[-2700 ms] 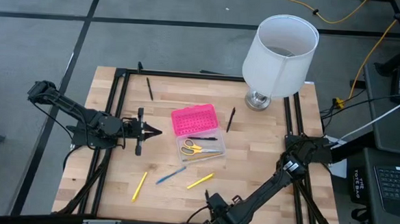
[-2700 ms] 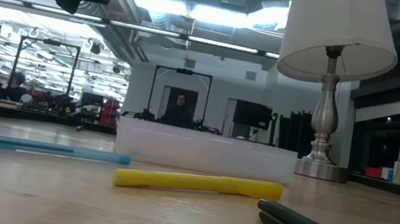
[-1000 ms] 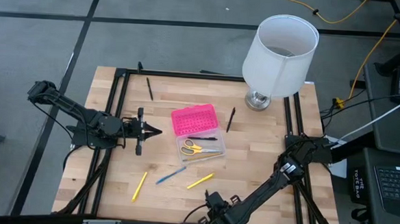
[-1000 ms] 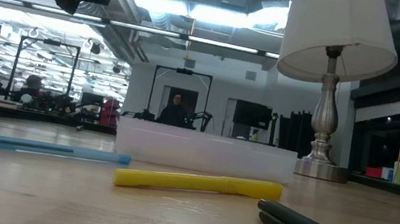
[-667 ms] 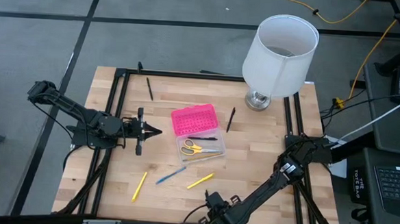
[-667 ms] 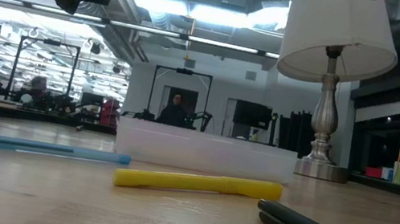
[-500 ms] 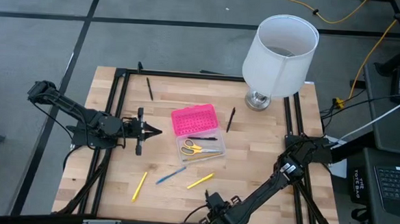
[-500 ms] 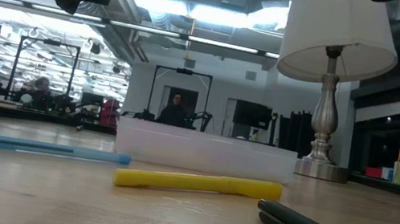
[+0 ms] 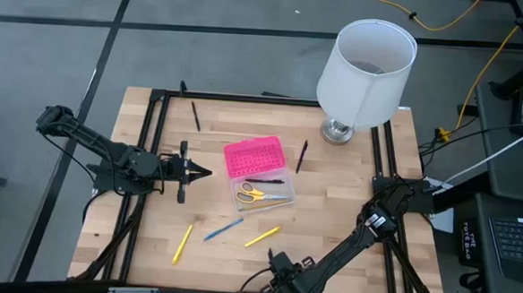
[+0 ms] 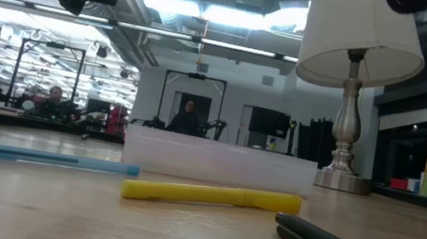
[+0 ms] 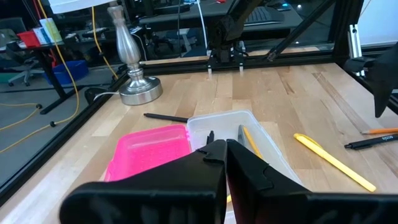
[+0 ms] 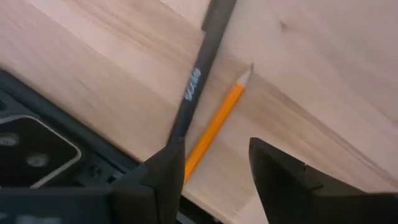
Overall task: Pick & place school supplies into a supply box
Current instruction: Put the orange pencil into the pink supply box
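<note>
The right end effector (image 12: pixel 214 165) is down low at the near edge of the tabletop (image 9: pixel 348 214). Its two dark fingers (image 12: pixel 165 171) are spread apart and hold nothing. Between the fingers, just past their tips, lies an orange pencil (image 12: pixel 214 127) flat on the wood. A black pen (image 12: pixel 196 81) lies right beside the pencil, touching it or almost touching it. Both point away from the end effector.

The left end effector (image 9: pixel 199 171) hangs over the left side of the tabletop. Its fingers (image 11: pixel 245 168) are pressed together and hold nothing. Just ahead of its tips is the supply box (image 9: pixel 261 192), with its pink lid (image 9: pixel 254 156) lying open and flat beside the clear base. In the clear base lie yellow-handled scissors (image 9: pixel 252 194) and a black pen.

A blue pen (image 9: pixel 223 229) and two yellow pens (image 9: pixel 261 236) lie on the wood between the box and the right end effector. One more black pen (image 9: pixel 302 155) lies past the box, near a white lamp (image 9: pixel 366 67). Another black pen (image 9: pixel 195 115) lies far off to the side of the left end effector, near the back edge of the tabletop.

In the low view, people (image 10: pixel 186 115) can be seen far off in the room behind.
</note>
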Motion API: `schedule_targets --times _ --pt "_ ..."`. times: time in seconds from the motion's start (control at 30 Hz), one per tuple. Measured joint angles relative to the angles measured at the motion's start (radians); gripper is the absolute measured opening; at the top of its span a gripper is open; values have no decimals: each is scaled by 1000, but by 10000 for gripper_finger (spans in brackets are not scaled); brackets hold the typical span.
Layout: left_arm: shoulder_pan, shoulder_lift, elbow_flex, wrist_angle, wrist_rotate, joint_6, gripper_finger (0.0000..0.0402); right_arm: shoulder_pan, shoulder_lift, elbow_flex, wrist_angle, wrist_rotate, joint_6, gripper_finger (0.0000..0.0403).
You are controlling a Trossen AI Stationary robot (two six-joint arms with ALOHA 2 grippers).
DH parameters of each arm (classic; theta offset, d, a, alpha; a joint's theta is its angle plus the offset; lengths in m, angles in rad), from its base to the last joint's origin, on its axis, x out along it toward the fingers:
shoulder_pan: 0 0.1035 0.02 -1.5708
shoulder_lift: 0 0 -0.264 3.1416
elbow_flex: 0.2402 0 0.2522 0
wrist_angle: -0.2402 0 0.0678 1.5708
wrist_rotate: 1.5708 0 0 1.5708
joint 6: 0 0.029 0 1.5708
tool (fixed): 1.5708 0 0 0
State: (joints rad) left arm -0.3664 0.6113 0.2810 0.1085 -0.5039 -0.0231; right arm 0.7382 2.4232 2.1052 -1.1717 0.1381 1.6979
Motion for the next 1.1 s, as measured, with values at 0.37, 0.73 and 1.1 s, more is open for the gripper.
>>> schedule_targets --times 0.37,0.73,1.1 --pt "0 0 0 0 0 0 6 34 2 0 40 -44 0 181" --pt "0 0 0 0 0 0 6 49 17 1 112 -67 -1 181" --pt "0 0 0 0 0 -8 6 49 27 1 140 -81 -1 181"
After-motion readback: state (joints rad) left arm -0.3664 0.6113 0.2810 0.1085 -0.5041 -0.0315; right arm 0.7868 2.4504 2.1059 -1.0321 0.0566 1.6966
